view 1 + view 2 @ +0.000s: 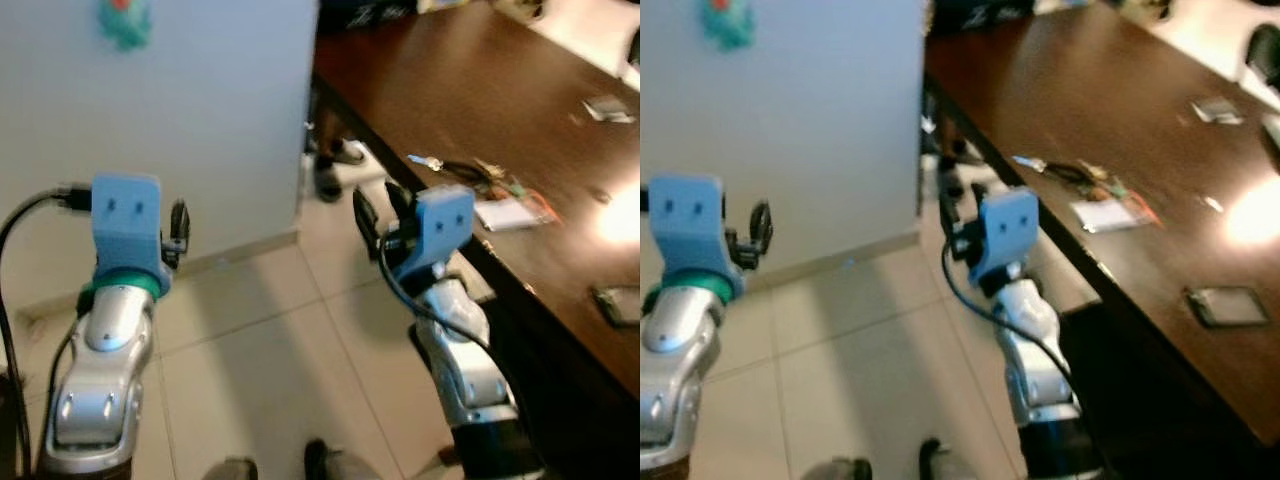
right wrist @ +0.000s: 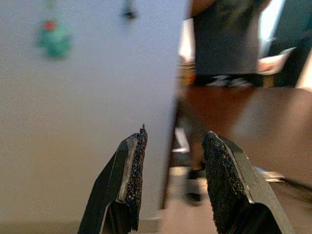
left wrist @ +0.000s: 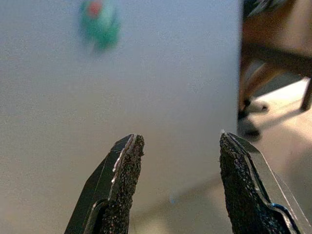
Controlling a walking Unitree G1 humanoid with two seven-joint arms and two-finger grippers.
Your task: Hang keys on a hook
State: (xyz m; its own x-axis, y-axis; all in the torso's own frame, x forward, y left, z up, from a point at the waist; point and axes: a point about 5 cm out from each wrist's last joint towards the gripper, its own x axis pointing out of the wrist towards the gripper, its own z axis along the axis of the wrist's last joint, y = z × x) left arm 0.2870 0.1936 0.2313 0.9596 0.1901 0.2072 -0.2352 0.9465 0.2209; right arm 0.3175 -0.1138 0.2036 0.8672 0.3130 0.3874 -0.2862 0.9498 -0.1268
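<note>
A small green hook (image 1: 125, 20) with a red spot is fixed high on the white wall; it is blurred in the left wrist view (image 3: 100, 22). The keys (image 1: 470, 175) lie on the brown table (image 1: 480, 90) near its front edge, on a dark cord beside a white card (image 1: 505, 213). My left gripper (image 3: 178, 141) is raised before the wall, below the hook, open and holding nothing. My right gripper (image 1: 380, 200) hovers at the table's edge, a little left of the keys, open and holding nothing.
A person in a dark top (image 2: 226, 34) stands beyond the table's far end, feet (image 1: 335, 165) on the tiles by the wall corner. A dark flat device (image 1: 620, 303) and a grey item (image 1: 605, 108) lie on the table. Pale floor tiles (image 1: 270, 340) spread between my arms.
</note>
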